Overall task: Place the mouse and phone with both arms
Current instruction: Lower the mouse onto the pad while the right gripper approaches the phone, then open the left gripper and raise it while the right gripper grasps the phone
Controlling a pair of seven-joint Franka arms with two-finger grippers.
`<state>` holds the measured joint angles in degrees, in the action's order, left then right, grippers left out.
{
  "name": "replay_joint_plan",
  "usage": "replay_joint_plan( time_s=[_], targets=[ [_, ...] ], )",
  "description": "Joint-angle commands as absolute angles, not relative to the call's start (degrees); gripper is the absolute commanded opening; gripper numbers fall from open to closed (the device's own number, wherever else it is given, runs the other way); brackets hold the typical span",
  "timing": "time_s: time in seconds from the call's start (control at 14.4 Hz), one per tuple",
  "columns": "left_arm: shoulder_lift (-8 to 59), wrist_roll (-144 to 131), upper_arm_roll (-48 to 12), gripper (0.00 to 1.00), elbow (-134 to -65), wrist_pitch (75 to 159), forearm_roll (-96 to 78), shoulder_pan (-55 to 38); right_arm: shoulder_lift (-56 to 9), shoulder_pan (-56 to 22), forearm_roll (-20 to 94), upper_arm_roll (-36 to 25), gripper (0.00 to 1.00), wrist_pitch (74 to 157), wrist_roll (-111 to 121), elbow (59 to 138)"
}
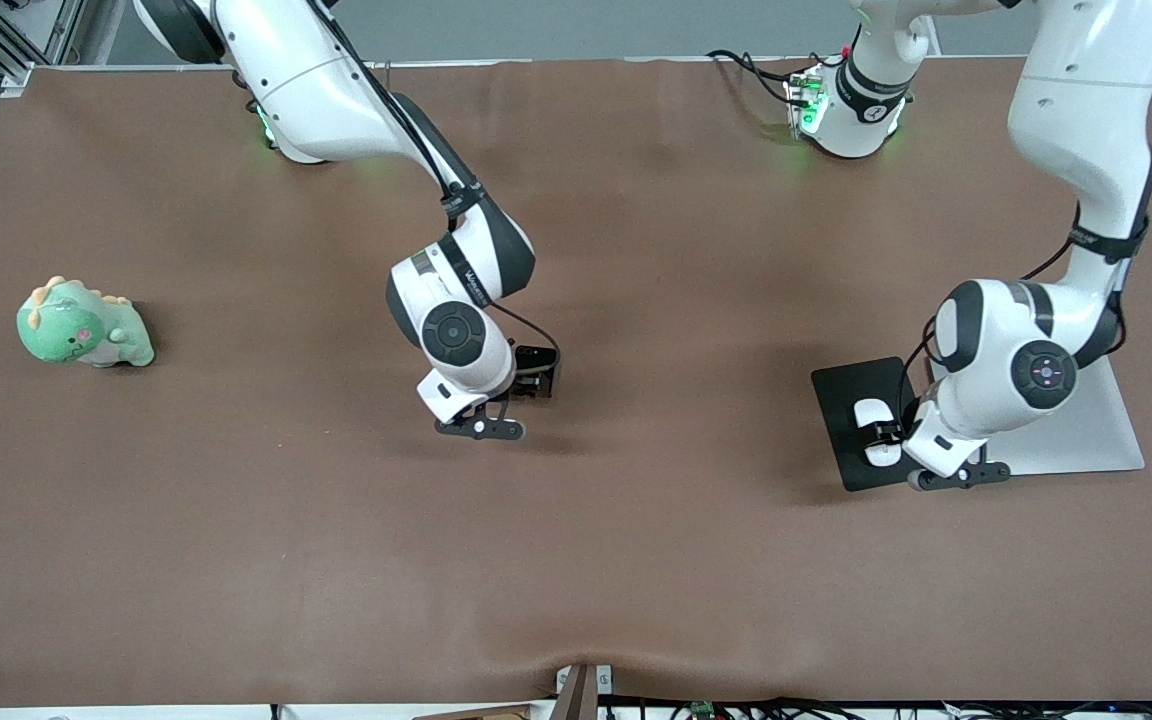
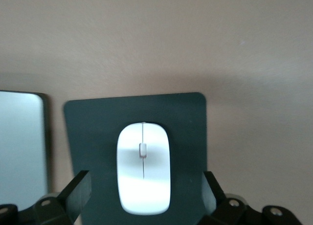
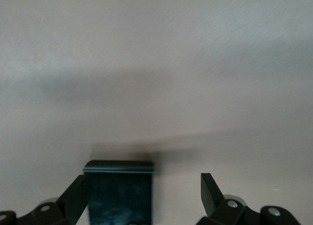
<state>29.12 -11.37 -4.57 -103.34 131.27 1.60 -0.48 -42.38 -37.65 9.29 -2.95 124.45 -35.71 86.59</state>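
Mouse judged set down, phone still to be picked up. Item one: mouse [image 2: 143, 167], white, glossy, oval, lying flat on the black pad [image 2: 98, 127] toward the left arm's end of the table, roughly central on the pad with bare pad showing on each flank. Item two: phone [image 3: 120, 193], black, small, lying on the brown table [image 1: 636, 560] mid-table, only partly visible beneath the right arm's hand in the front view. Left gripper [image 2: 143, 195]: low over the mouse, fingers [image 2: 78, 191] spread wide, one on each flank of the mouse with a clear strip of pad between each finger and the shell; nothing held. Right gripper [image 3: 143, 195]: low over the phone, fingers [image 3: 76, 193] likewise spread; one finger stands just beside the phone's edge, contact not determinable, the other well clear; nothing held. Other contents: a flat pale grey slab [image 1: 1086, 430] just beside the black pad, partly covered by the left arm; a green plush dinosaur [image 1: 84, 325] toward the right arm's end of the table, well apart from both arms. Assessment: placement appears done for the mouse only, neither object gripped. Next move calls for a straight lift of the left hand, fingers kept spread, so that the mouse is not nudged or dragged off its spot, while the right hand closes on the phone; the finger close against the phone wants the most care.
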Motion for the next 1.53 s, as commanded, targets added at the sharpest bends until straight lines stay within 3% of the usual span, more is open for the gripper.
replay_joint_plan(
  time_s=[0.0, 0.28, 0.63, 0.9, 0.97, 1.04, 1.11, 1.25, 1.46],
  targets=[
    [24.4, -10.6, -4.8, 1.00, -101.3, 122.9, 3.0, -0.2, -42.7, -39.4, 10.8, -3.4, 1.00, 125.0, -38.0, 86.6],
    [16.0, -6.4, -4.6, 1.00, -99.5, 113.8, 3.0, 0.2, -43.4, -40.8, 10.7, -3.5, 1.00, 126.2, -40.3, 87.7],
    [8.9, -2.8, -4.4, 1.00, -92.3, 98.7, 2.8, 0.9, -44.4, -41.7, 10.7, -3.5, 1.00, 128.9, -40.4, 89.0],
    [3.1, -2.2, -4.8, 1.00, -91.8, 94.1, 2.5, 0.8, -45.5, -42.2, 10.7, -3.5, 1.00, 130.7, -41.4, 89.1],
    [1.9, -2.2, -4.9, 1.00, -91.8, 93.6, 2.5, 0.5, -45.5, -42.2, 10.6, -3.5, 0.83, 130.6, -41.7, 89.0],
    [0.8, -2.2, -4.9, 1.00, -91.8, 93.3, 2.5, 0.4, -45.5, -42.1, 10.6, -3.5, 0.33, 130.2, -41.1, 88.8],
    [-0.3, -2.2, -5.1, 1.00, -92.0, 92.7, 2.5, 0.1, -45.4, -41.9, 10.6, -3.5, 0.01, 130.1, -41.4, 88.3],
    [-1.7, -2.0, -5.0, 1.00, -92.5, 91.1, 2.3, -0.6, -45.1, -41.7, 10.5, -3.5, 0.00, 128.2, -41.3, 87.6],
    [-3.1, -1.9, -4.8, 1.00, -93.3, 90.6, 2.2, -1.5, -43.9, -40.1, 10.5, -4.0, 0.00, 118.4, -41.3, 83.6]
  ],
)
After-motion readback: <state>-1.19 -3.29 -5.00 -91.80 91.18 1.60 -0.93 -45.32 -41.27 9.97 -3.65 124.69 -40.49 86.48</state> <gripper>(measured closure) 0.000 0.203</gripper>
